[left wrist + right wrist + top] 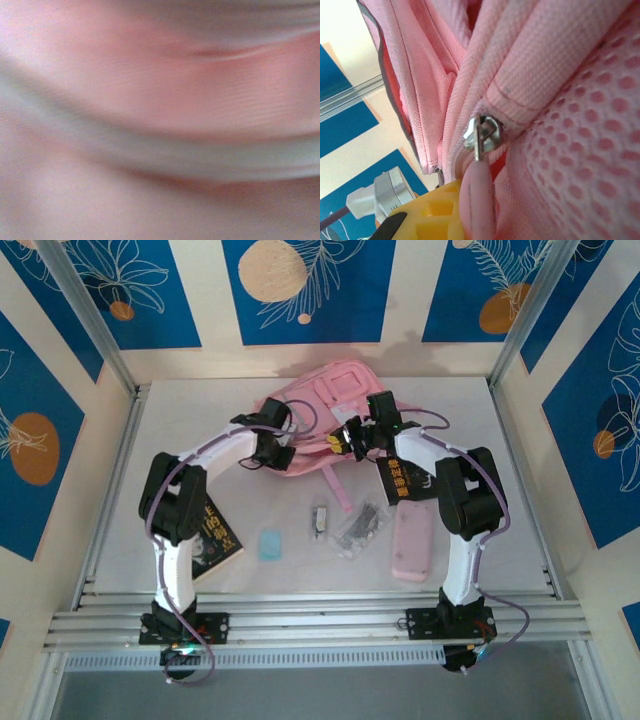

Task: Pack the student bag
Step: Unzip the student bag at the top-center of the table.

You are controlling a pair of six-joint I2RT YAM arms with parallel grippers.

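Observation:
The student bag [322, 405], a soft pink backpack, lies at the back middle of the table. My left gripper [276, 447] is pressed against its near left edge. The left wrist view is a blur of the bag's pink fabric [165, 95] and a pale grey trim band [200, 157], with the jaws hidden. My right gripper [350, 437] is at the bag's near right side. Its yellow finger [432, 215] sits beside the pink zipper pull [477, 200], which hangs from a silver slider [482, 134], and the jaws are shut on that pull.
On the table in front of the bag lie a dark book [215, 535], a small light-blue piece [270, 543], a small clip-like item [320, 520], a clear packet [360, 525] and a flat pale-pink pencil case [412, 540]. Walls close in the table on three sides.

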